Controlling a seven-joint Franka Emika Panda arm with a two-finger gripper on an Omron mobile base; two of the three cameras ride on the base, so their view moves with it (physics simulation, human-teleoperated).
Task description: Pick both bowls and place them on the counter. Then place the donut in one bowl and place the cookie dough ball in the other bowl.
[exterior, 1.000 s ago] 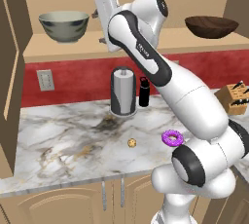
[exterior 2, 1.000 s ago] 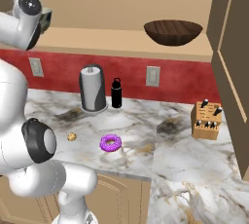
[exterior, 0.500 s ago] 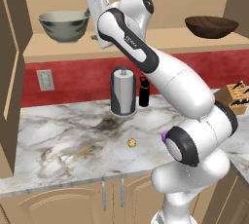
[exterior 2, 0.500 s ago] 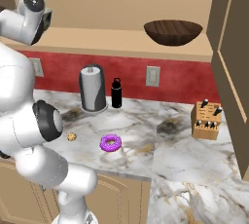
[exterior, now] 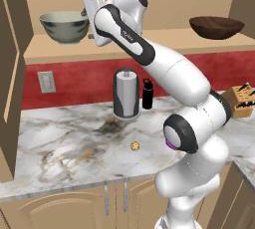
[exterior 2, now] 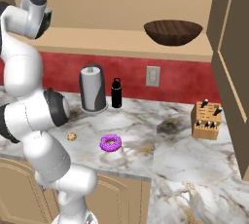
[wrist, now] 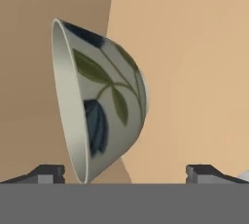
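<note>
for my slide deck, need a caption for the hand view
Open pincer facing the leaf-painted grey-green ceramic bowl on its wooden shelf.

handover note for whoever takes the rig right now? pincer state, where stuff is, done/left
Pincer: open, holding nothing, raised at shelf height and facing the grey-green bowl.
Grey-green bowl: on the upper shelf, left side. Wooden bowl: on the same shelf, right side.
Donut and cookie dough ball: loose on the marble counter, apart from each other.
Done: nothing placed yet.
Left: grasp the grey-green bowl and set it on the counter, same for the wooden bowl, then donut into one, dough ball into the other.
</note>
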